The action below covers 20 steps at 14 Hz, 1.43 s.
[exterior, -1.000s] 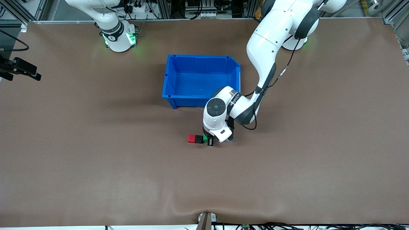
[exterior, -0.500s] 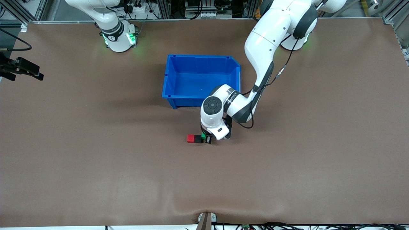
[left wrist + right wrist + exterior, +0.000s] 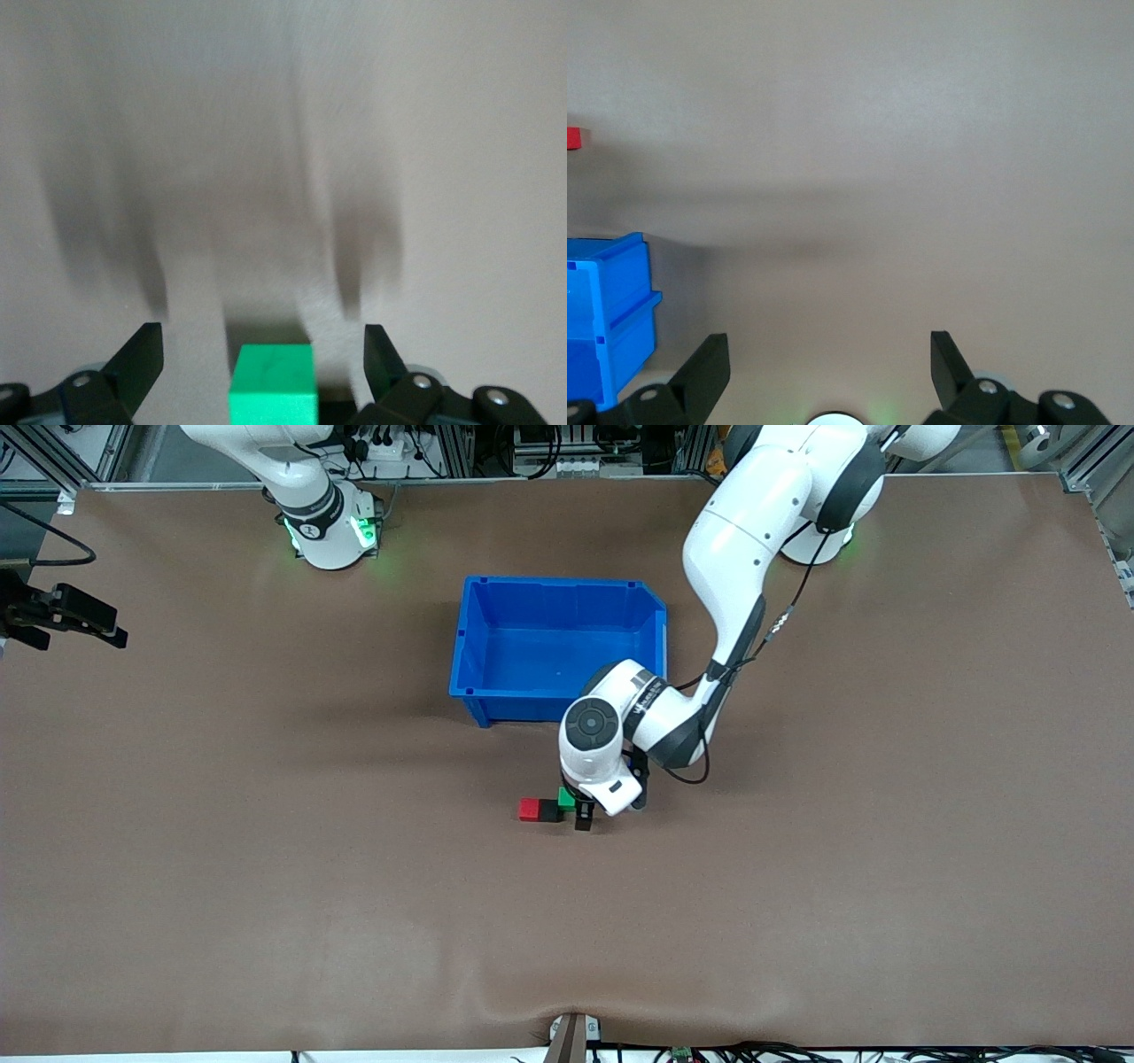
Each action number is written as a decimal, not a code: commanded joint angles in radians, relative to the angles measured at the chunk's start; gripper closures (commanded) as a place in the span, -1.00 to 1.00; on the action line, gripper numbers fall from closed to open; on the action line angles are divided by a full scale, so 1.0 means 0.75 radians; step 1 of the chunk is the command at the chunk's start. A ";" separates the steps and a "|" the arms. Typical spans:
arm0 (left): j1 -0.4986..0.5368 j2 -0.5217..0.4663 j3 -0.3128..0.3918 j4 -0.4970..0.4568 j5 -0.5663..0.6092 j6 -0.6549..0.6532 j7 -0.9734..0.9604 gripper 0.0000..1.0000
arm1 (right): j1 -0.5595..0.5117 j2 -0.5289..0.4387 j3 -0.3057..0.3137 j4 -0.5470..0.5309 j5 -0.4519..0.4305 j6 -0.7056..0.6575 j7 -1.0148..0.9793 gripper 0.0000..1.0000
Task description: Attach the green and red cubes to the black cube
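Left gripper (image 3: pixel 580 811) low over green cube (image 3: pixel 567 797), fingers (image 3: pixel 142 359) spread wide, holding nothing. Green cube sat between them, touching black cube (image 3: pixel 550 810); red cube (image 3: pixel 530 809) joined at black's right-arm end. Row mid-table, nearer camera than blue bin (image 3: pixel 469 664). Right gripper (image 3: pixel 84 615) waited open at table's right-arm edge.
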 commanded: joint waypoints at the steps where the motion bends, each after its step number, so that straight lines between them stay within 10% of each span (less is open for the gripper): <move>1: 0.054 -0.131 -0.002 -0.019 -0.019 -0.136 0.106 -1.00 | 0.008 -0.008 -0.001 -0.004 -0.009 -0.008 0.024 -1.00; 20: 0.542 -0.689 0.004 -0.066 0.033 -0.824 1.391 -1.00 | 0.010 0.008 -0.001 0.041 -0.013 -0.008 0.016 -1.00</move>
